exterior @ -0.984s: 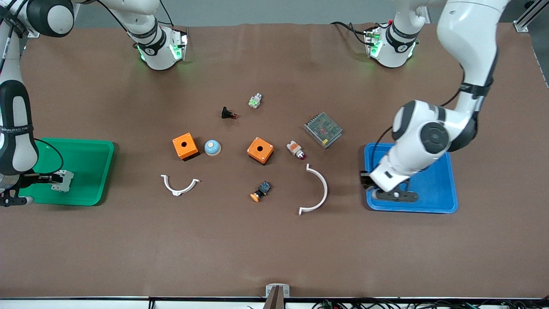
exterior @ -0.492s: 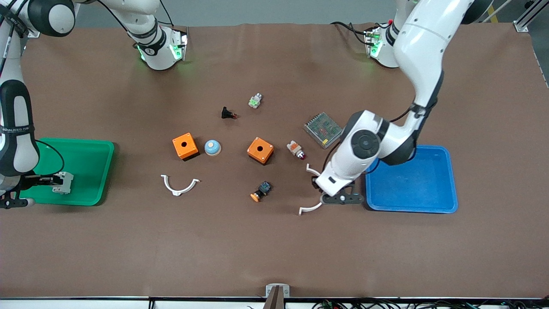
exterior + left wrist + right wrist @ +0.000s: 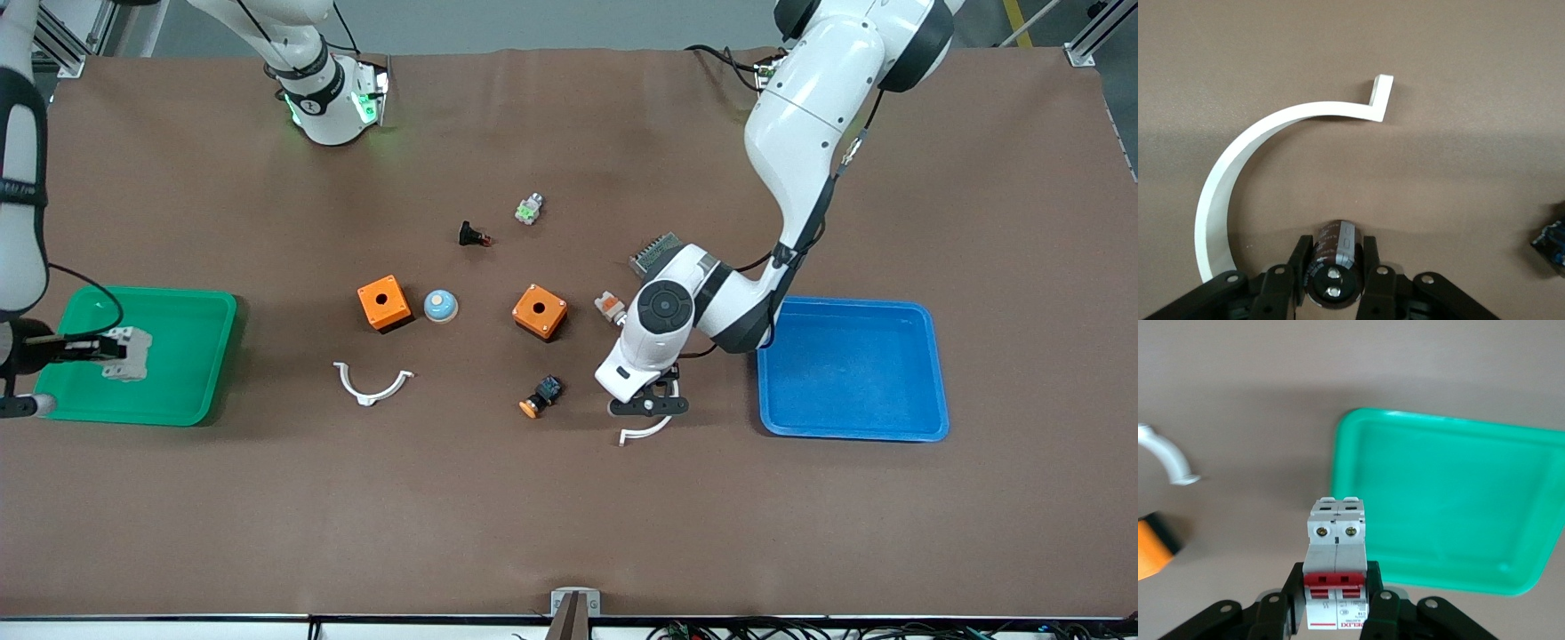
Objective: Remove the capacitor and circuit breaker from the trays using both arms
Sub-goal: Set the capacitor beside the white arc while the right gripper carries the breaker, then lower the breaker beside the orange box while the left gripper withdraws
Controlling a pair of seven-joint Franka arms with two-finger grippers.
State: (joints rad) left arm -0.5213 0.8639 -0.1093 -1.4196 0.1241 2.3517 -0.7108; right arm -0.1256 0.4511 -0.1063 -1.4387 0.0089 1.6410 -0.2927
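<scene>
Front view: left gripper [image 3: 648,406] clamped on capacitor [image 3: 1332,259], off the blue tray [image 3: 852,428], over the white curved bracket [image 3: 642,433] | right gripper [image 3: 55,352] pinching circuit breaker [image 3: 127,354] above green tray [image 3: 180,409] | wrist cams only: capacitor's long axis points straight out from the jaws, breaker's red levers [image 3: 1337,579] visible

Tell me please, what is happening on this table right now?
Two robot arms are moving parts taken out of trays. The left gripper is shut on the capacitor and hangs over the large white curved bracket, outside the blue tray. The right gripper is shut on the circuit breaker and holds it above the green tray. Two orange boxes and several buttons lie in the middle of the table.
</scene>
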